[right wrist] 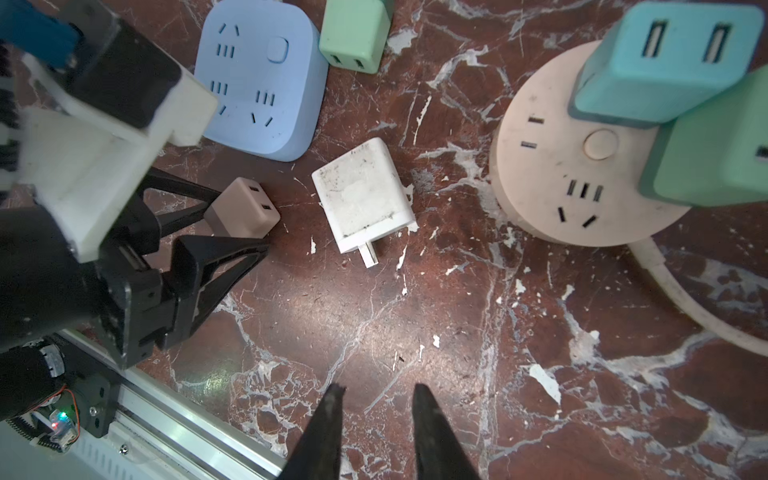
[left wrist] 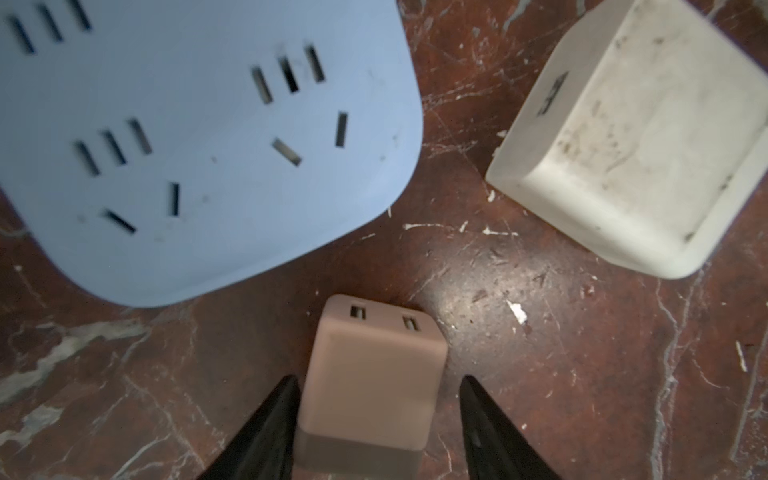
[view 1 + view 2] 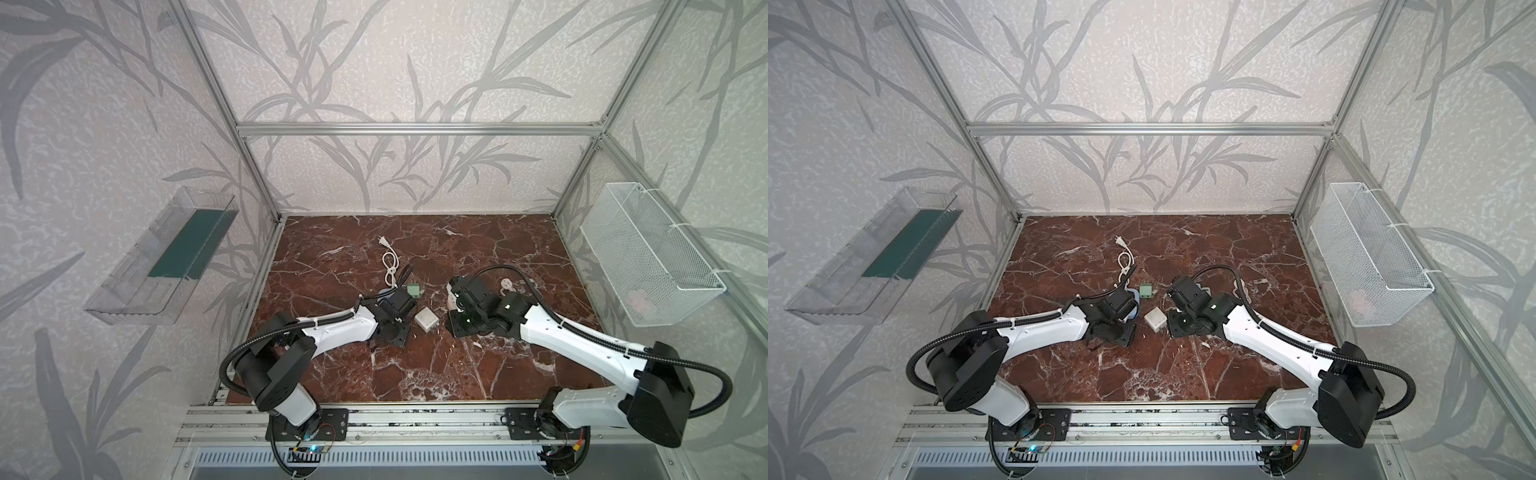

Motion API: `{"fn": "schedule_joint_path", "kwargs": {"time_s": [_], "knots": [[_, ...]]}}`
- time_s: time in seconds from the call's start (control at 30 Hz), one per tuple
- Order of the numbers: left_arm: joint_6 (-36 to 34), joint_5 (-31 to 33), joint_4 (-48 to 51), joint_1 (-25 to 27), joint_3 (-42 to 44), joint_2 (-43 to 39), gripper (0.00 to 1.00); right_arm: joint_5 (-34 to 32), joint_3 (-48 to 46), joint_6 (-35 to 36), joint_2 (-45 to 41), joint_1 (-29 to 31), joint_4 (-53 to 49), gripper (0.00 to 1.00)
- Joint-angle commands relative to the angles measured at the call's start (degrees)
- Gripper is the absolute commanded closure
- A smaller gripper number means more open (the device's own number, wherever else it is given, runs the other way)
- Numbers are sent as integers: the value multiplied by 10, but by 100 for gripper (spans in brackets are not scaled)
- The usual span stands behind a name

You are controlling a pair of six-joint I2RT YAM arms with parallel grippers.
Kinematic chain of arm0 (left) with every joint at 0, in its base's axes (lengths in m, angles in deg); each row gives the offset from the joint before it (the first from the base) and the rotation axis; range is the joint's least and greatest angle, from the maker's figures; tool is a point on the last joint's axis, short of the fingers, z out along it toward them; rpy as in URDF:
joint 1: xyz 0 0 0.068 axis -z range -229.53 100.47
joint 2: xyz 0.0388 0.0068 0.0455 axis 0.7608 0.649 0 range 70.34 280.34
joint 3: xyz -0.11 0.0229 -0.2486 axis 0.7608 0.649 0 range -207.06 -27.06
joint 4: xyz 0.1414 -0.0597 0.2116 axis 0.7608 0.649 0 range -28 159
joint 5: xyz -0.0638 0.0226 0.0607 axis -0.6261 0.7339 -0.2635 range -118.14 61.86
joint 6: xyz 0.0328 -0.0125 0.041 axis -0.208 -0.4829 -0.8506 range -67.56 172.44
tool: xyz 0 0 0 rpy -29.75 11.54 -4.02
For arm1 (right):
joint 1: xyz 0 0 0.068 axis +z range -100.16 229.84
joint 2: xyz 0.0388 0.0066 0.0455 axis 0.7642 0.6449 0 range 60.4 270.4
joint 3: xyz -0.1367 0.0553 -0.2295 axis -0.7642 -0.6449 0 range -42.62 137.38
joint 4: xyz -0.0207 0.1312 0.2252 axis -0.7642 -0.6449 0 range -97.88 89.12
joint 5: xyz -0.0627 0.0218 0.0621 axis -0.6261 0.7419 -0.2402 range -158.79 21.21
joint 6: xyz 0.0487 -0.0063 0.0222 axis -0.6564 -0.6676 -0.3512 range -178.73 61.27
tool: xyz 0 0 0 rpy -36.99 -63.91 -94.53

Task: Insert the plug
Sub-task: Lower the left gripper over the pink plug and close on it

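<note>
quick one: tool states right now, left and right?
Left tool: open around the beige plug, gap on one side, not clamped yet.
Right tool: open a little, holding nothing.

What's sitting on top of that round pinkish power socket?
Two chargers stand on the round socket: a blue-green charger and a green charger. Their prongs and the holes beneath them are covered.

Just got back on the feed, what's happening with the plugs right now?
The left pincer straddles the tan plug lying on the marble table beside the blue socket block; a gap shows on one side, so it isn't clamped yet. The right pincer hangs open and empty near the white charger. The blue block's visible sockets are empty.
</note>
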Motion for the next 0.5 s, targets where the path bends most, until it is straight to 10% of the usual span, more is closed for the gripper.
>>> {"fn": "schedule_joint_path", "kwargs": {"time_s": [0.0, 0.47], "knots": [[1, 11, 7, 2, 0, 6, 42, -4, 2, -2, 3, -4, 0, 70], [5, 9, 6, 6, 0, 17, 55, 0, 2, -1, 8, -8, 5, 70]]}}
